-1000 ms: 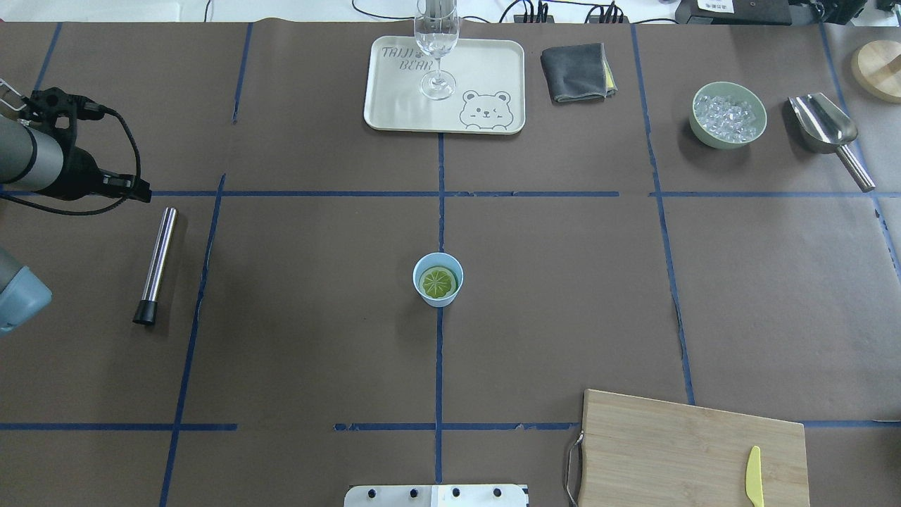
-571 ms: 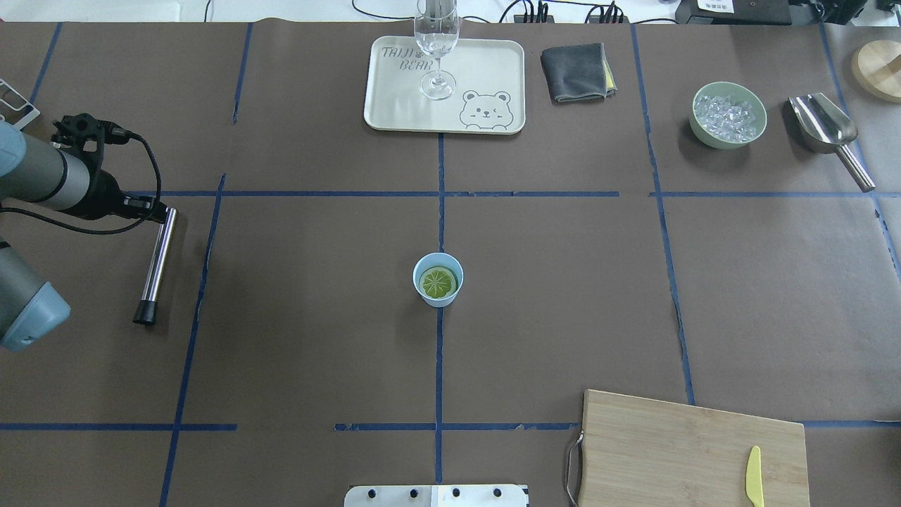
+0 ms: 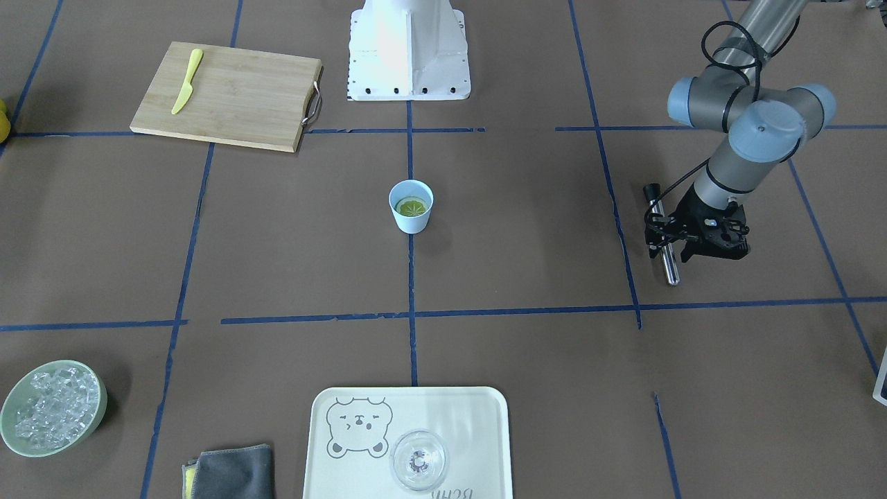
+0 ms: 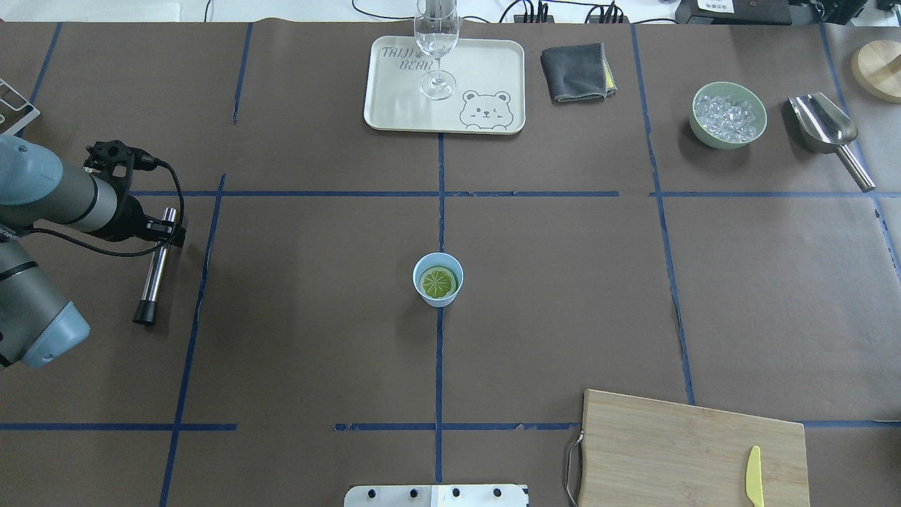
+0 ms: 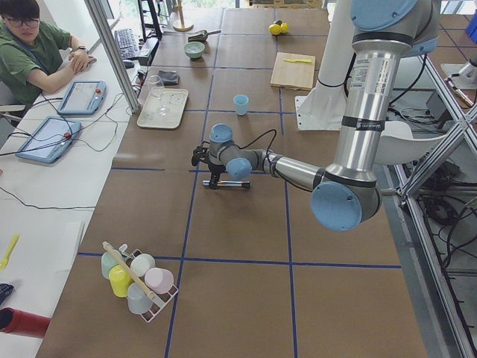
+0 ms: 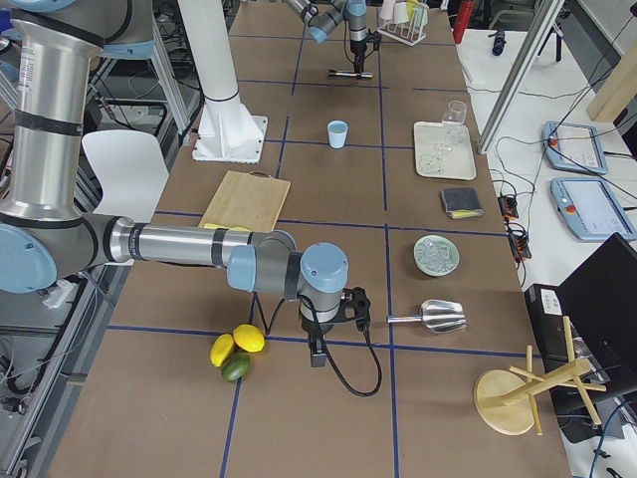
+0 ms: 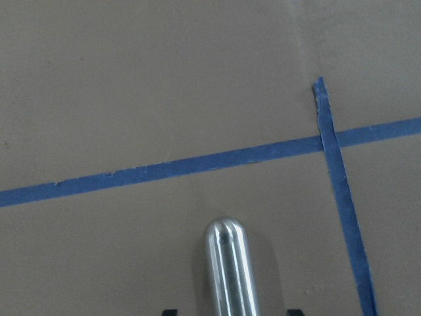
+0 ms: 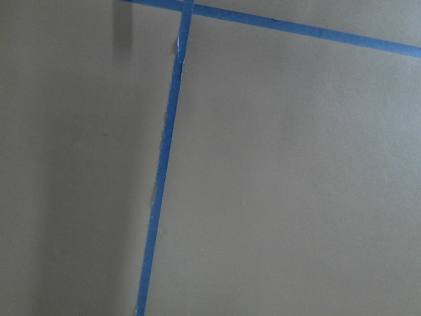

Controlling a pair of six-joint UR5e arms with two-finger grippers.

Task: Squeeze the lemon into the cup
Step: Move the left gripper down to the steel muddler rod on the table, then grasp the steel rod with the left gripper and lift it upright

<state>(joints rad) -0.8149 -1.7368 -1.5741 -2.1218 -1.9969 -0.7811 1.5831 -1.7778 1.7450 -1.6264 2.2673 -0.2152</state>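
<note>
Lemon [image 4: 438, 282] slice lies inside blue cup [image 4: 437, 302] at centre of surface [image 4: 563, 296].
Left end effector [image 7: 231, 311], jaws spread, straddles a steel rod [image 4: 153, 274] well apart from the cup; right end effector [image 6: 317, 357] grip cannot be told.

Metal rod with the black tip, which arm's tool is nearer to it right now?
Left. The left tool is over the rod, at its bare end, jaws straddling it. The right tool is far off toward the opposite end, beside the citrus fruits.
</note>
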